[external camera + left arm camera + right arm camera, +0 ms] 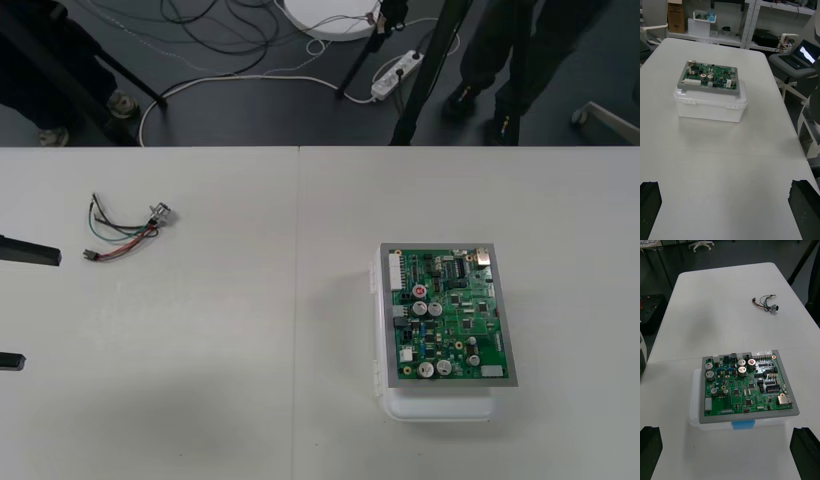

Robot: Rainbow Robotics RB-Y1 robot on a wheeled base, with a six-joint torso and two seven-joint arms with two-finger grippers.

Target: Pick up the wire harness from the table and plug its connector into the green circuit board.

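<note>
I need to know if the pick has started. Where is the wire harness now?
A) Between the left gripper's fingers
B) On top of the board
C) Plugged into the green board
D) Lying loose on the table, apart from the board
D: the wire harness lies on the table, apart from the green circuit board, and the open left gripper holds nothing.
</note>
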